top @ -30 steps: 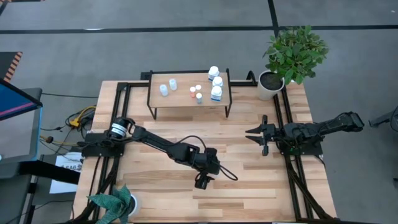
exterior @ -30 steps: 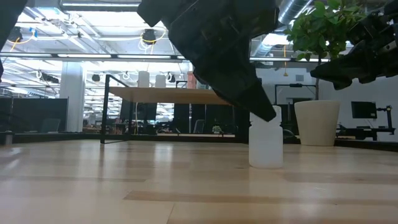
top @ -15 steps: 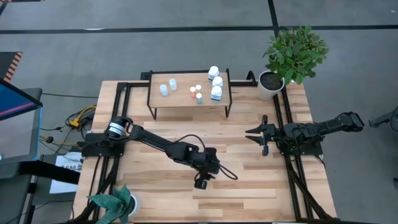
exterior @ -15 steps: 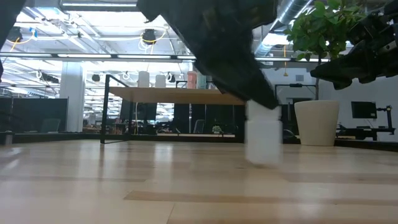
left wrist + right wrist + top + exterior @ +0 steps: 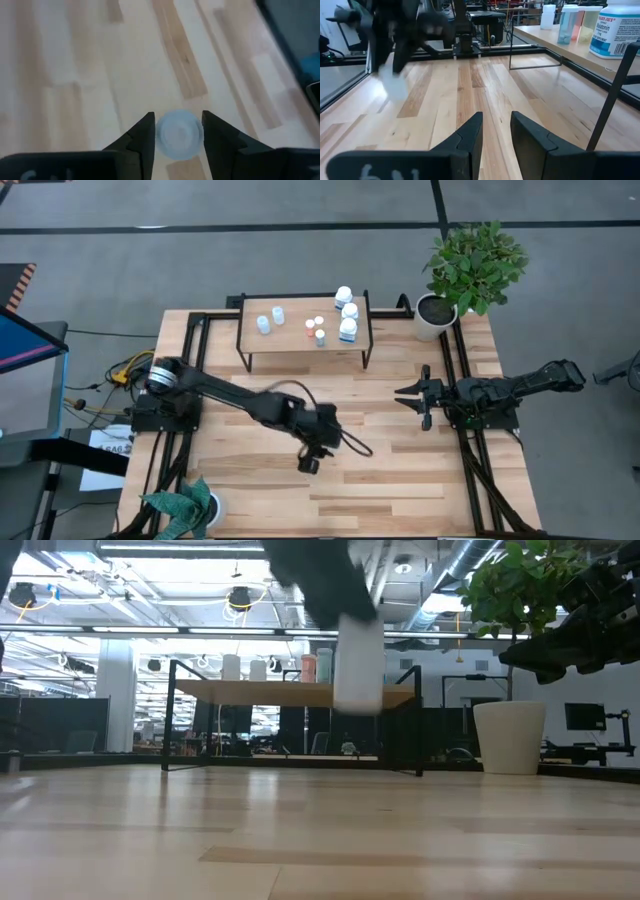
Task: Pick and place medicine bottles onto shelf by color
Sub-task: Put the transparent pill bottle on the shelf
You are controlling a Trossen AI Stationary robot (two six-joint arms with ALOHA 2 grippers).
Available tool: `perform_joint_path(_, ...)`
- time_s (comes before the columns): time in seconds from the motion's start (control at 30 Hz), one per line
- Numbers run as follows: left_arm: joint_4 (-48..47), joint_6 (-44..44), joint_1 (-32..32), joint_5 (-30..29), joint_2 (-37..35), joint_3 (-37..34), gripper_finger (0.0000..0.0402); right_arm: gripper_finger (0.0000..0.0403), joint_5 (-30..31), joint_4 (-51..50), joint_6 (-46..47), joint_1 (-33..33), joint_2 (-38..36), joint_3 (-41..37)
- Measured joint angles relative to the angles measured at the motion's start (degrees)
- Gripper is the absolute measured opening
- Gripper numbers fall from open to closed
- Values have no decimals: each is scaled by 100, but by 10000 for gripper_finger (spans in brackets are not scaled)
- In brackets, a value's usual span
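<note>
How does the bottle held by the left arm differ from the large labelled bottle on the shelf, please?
The held bottle hangs in the air, clamped in the left tool; the labelled bottle stands on the shelf. The held bottle looks plain whitish with a pale cap seen from above; the labelled bottle carries a blue and white printed label. The held bottle appears smaller. Both are upright, light-coloured bottles.

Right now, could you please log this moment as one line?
left gripper: shut on white bottle, clear of table | right gripper: idle, shut | shelf: eight bottles
</note>
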Motion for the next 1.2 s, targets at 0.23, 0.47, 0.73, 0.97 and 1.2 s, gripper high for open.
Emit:
perform_joint_path(0.23,-1062,322,370,-362,-1327,0,115,123,0,-2,0,0,0,-2)
perform_joint_path(0.47,-2075,431,1139,-1000,-2400,2,114,123,0,0,0,0,2,-2)
perform_joint_path(0.73,-2548,866,2632,-979,-2597,7,120,123,0,0,0,0,2,0)
perform_joint_path(0.97,-2624,1017,3922,-212,-2534,2,118,123,0,0,0,0,0,-1)
perform_joint_path(1.2,-2648,1148,4649,196,-2531,2,118,123,0,0,0,0,0,-1)
